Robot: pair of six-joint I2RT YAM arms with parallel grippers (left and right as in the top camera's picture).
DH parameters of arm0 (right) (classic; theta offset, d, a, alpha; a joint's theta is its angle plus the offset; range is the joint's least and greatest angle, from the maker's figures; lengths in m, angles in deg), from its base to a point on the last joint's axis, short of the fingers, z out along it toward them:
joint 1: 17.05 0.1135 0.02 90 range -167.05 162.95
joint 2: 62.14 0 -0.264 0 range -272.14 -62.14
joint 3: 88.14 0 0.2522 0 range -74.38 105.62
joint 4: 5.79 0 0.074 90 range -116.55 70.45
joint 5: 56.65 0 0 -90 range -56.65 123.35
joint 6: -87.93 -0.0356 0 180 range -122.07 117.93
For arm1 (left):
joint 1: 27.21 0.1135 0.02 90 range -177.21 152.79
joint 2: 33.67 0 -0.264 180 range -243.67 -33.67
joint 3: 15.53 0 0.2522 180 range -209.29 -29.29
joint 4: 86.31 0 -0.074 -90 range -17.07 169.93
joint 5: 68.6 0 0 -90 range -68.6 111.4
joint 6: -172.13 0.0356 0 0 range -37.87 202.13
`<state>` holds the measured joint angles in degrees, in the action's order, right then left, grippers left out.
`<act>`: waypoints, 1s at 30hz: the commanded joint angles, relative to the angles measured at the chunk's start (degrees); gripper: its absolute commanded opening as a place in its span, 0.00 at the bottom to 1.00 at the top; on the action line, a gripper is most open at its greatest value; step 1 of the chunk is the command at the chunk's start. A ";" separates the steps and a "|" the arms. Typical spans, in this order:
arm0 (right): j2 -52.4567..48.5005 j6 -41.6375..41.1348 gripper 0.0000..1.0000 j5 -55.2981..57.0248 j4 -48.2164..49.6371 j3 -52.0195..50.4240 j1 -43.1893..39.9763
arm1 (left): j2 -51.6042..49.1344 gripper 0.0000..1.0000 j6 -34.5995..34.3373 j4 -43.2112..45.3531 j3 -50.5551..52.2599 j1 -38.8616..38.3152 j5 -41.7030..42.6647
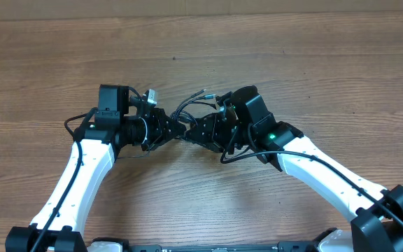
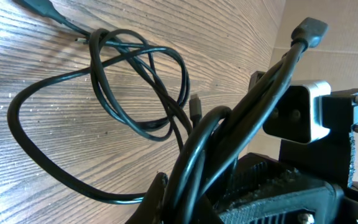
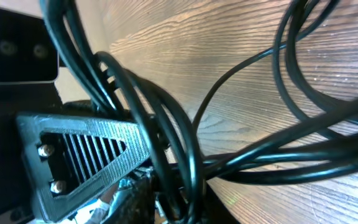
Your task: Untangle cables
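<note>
I am looking down on a brown wood-grain table [image 1: 292, 63] where the two white-and-black arms are meeting nose to nose near the middle. The thin black flexible cables [image 1: 191, 105] are held bunched in the air between and just behind the two heads. A few short loops and a small plug end are poking out toward the far side.

The left gripper [image 1: 177, 131] is sitting fully closed, and in its wrist view the cables [image 2: 135, 93] are rising out of its jaws as a thick pair of strands. One strand is ending in a flat rectangular plug [image 2: 309, 28] held up in the air. The rest are spreading over the wood in two overlapping loops with a wider arc around them.

The right gripper [image 1: 196, 131] is pressing up against the left one. In its wrist view several strands [image 3: 185, 143] are crossing tightly beside its black ribbed finger [image 3: 86, 149] and fanning out to the right over the table. I am not able to tell whether its jaws are actually clamping them or only standing around them.
</note>
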<state>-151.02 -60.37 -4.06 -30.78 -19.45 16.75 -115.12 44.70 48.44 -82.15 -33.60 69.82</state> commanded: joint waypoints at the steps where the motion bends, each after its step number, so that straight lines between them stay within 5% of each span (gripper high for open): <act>1: -0.20 0.59 0.16 2.80 2.19 0.76 0.00 | 0.07 0.04 0.17 -1.05 -0.11 -1.31 4.96; 19: -0.20 0.70 0.04 3.93 3.39 0.76 0.00 | 0.07 0.09 0.15 -1.27 -0.11 -1.31 1.77; 27: -0.20 1.77 0.04 4.50 2.05 0.76 0.00 | 0.07 0.73 0.17 -1.46 -0.11 -1.31 -2.84; 30: -0.20 2.49 0.04 5.49 0.72 0.76 0.00 | 0.07 0.80 0.20 -1.57 -0.11 -1.31 -5.90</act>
<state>-151.41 -59.37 -0.02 -29.99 -19.42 16.49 -115.29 44.59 46.91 -82.13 -34.63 65.43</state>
